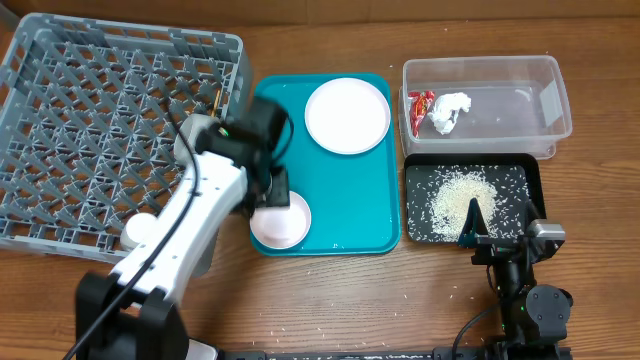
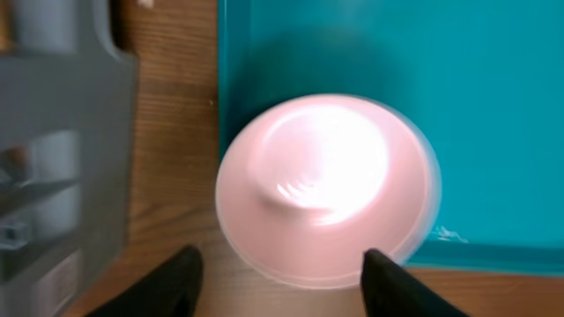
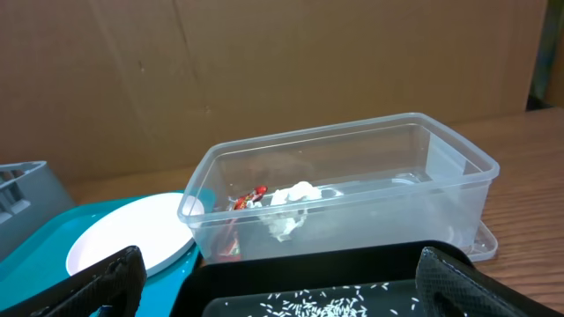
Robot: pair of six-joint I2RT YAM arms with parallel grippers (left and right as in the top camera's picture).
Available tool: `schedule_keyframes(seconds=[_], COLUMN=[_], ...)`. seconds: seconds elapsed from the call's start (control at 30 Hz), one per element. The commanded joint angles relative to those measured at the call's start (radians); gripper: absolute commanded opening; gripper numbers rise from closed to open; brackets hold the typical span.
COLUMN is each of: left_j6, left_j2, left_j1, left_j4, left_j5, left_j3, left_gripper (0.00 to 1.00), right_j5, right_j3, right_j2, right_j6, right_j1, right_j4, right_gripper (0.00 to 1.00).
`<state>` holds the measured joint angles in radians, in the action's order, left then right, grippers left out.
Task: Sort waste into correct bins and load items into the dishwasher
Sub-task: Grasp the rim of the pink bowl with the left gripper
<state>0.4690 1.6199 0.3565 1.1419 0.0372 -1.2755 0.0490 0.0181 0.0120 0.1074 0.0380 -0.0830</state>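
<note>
Overhead: L gripper (image 1: 275,195) spread open over small pink dish (image 1: 281,222) at front-left corner of teal tray (image 1: 350,200); R gripper (image 1: 474,222) wide open above black tray (image 1: 410,200) w/ rice (image 1: 460,192); wrapper (image 1: 421,104) + tissue (image 1: 450,110) in clear tub (image 1: 505,100)

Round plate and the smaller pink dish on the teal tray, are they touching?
Apart. The overhead view shows a wide stretch of bare teal tray between the plate and the dish.
</note>
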Motion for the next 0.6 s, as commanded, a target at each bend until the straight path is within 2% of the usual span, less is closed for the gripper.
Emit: schedule_keyframes(seconds=[0.0, 0.07, 0.17, 0.37, 0.4, 0.43, 0.57], left_j6=[0.078, 0.08, 0.087, 0.084, 0.078, 0.053, 0.047], left_j2=[-0.004, -0.004, -0.004, -0.004, -0.004, -0.005, -0.03], left_j1=[-0.025, -0.025, -0.025, -0.021, -0.021, -0.021, -0.024], left_j4=[-0.13, -0.197, -0.252, -0.353, -0.362, -0.363, -0.235], left_j5=[0.019, 0.071, 0.131, 0.084, 0.071, 0.054, 0.056], left_j3=[0.171, 0.241, 0.302, 0.387, 0.394, 0.39, 0.231], left_gripper=[0.54, 0.48, 0.48, 0.24, 0.17, 0.04, 0.04], right_j5=[-0.002, -0.002, -0.002, -0.002, -0.002, -0.002, -0.002], right_j3=[-0.01, -0.01, -0.01, -0.01, -0.01, -0.01, -0.01], right_j2=[-0.007, -0.007, -0.007, -0.007, -0.007, -0.007, -0.007], right_j6=[-0.004, -0.004, -0.004, -0.004, -0.004, -0.004, -0.004], right_j1=[-0.005, -0.005, -0.005, -0.005, -0.005, -0.005, -0.005], right_j4=[0.003, 0.003, 0.003, 0.003, 0.003, 0.003, 0.003], right_gripper=[1.0, 1.0, 1.0, 1.0, 1.0, 1.0, 1.0])
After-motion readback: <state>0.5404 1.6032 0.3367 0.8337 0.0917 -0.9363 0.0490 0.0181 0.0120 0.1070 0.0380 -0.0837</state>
